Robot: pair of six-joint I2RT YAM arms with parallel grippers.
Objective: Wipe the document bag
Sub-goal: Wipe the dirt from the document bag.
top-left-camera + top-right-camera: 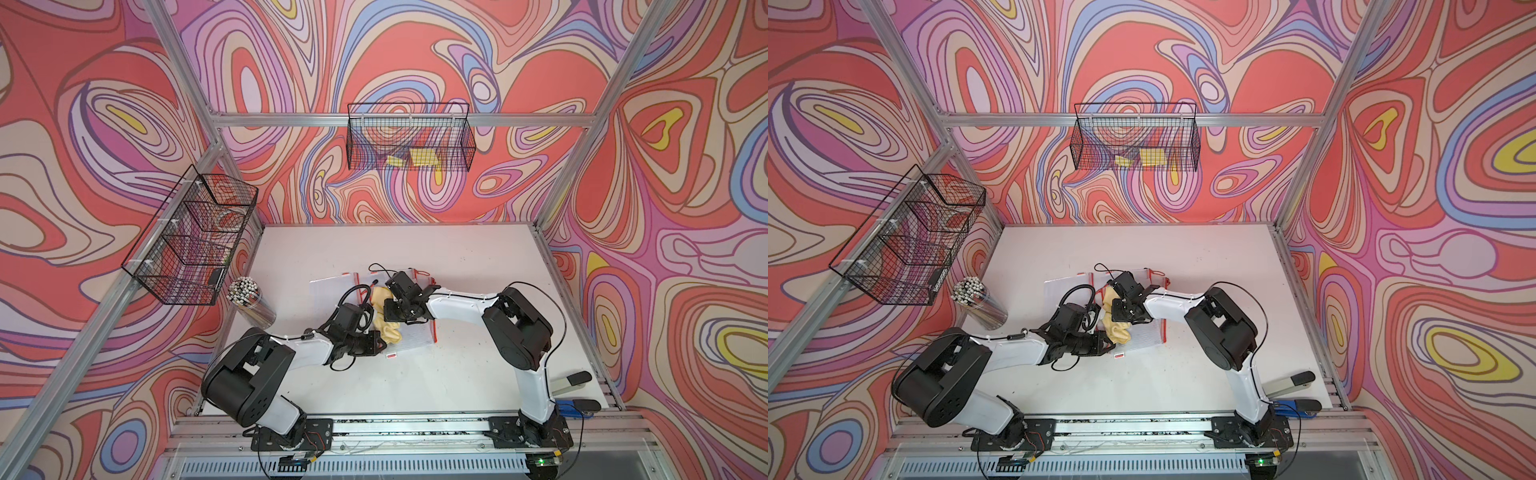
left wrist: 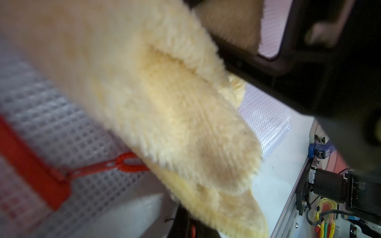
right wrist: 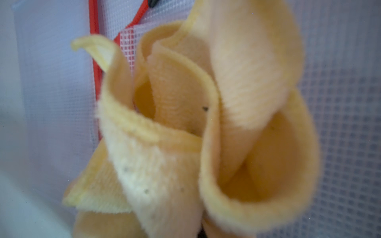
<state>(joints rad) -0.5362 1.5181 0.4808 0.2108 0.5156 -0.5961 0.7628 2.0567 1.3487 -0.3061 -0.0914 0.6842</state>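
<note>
Closed left pincer (image 1: pixel 380 337) near closed right pincer (image 1: pixel 391 316)

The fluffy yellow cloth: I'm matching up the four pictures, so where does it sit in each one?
Top view: the fluffy yellow cloth lies just below the picture's centre.
Top view: below centre again, slightly to the left.
Left wrist: fills the middle, close and blurred.
Right wrist: bunched folds across the middle.
Shared landmark: the red zip trim of the clear mesh document bag beneath the cloth.
</note>
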